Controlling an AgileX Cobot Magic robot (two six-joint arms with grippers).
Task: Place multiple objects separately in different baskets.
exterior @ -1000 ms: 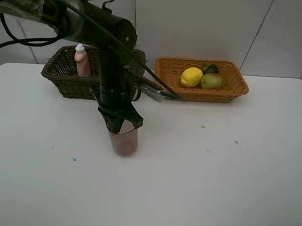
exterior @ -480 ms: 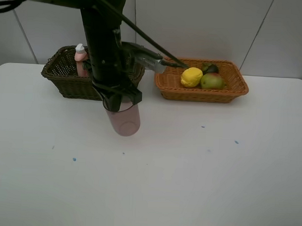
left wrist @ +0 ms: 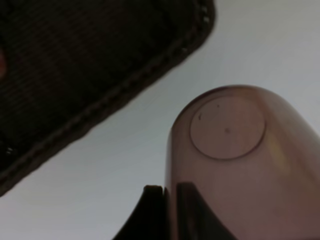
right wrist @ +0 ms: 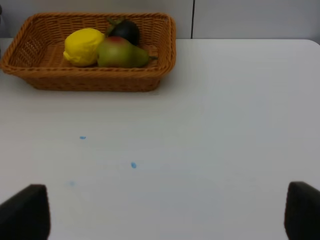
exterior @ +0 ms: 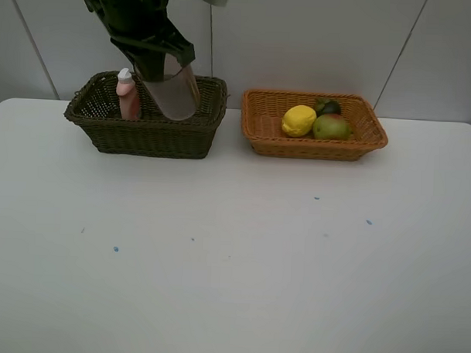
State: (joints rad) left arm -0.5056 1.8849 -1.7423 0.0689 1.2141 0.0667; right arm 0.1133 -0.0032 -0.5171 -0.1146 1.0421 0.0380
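My left gripper (exterior: 157, 59) is shut on the translucent mauve cup (exterior: 171, 92) and holds it tilted in the air at the right part of the dark olive-brown basket (exterior: 144, 139). In the left wrist view the cup (left wrist: 235, 155) hangs beside the basket's rim (left wrist: 115, 97), with one finger (left wrist: 149, 215) against it. The pink white-capped bottle (exterior: 128, 95) stands in the dark basket. The orange basket (exterior: 314, 147) holds the lemon (exterior: 298, 120), the pear (exterior: 331, 127) and the mangosteen (exterior: 328, 107). My right gripper (right wrist: 162, 215) is open and empty above the table, short of the orange basket (right wrist: 90, 80).
The white table (exterior: 256, 247) carries a few small blue specks (exterior: 115, 249). A grey panelled wall (exterior: 318, 40) stands right behind both baskets.
My left gripper has lifted the cup off the table and carried it up and back to the dark basket. The right arm and the fruit have not moved.
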